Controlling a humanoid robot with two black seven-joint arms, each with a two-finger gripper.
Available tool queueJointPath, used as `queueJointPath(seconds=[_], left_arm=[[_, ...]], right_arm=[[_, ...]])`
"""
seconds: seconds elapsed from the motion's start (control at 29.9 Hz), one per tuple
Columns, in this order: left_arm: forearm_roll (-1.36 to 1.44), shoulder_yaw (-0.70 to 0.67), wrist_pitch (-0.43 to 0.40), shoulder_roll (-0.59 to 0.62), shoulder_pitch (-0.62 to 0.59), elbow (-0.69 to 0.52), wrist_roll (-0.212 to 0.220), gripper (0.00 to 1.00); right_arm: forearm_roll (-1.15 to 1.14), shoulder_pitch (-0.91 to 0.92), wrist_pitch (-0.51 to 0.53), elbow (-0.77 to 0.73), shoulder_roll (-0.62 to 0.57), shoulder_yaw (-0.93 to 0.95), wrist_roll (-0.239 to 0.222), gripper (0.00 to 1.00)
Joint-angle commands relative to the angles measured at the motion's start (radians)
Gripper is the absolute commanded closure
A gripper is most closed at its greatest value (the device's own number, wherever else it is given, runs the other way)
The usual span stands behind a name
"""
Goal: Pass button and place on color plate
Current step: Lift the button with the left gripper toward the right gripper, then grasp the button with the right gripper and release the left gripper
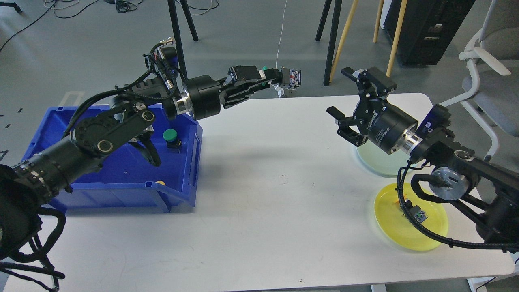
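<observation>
Left fingers clamped on one button, right fingers apart, two plates, one bin

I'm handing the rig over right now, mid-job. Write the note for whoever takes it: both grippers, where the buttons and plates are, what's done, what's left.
Left gripper: jaws shut on a green button, held above the table's far edge.
Right gripper: jaws open, empty, facing the left gripper, above the pale green plate.
Another green button sits in the blue bin.
Yellow plate already carries a button, partly hidden by cable.
Left: hand the held button across and place it on the pale green plate.
</observation>
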Motion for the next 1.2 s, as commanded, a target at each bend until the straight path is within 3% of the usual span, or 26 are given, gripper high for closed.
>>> queueJointPath(seconds=[0.0, 0.37, 1.17], left_arm=[[-0.006, -0.007, 0.000, -0.025, 0.012, 0.003, 0.000, 0.89], [-0.009, -0.028, 0.000, -0.054, 0.033, 0.020, 0.000, 0.89], [-0.026, -0.030, 0.000, -0.060, 0.035, 0.033, 0.000, 0.89]], right_arm=[[-0.055, 0.020, 0.000, -0.061, 0.066, -0.012, 0.009, 0.00], [-0.053, 0.043, -0.006, -0.099, 0.116, -0.015, 0.065, 0.01], [-0.052, 0.085, -0.011, -0.174, 0.201, -0.021, 0.067, 0.09]])
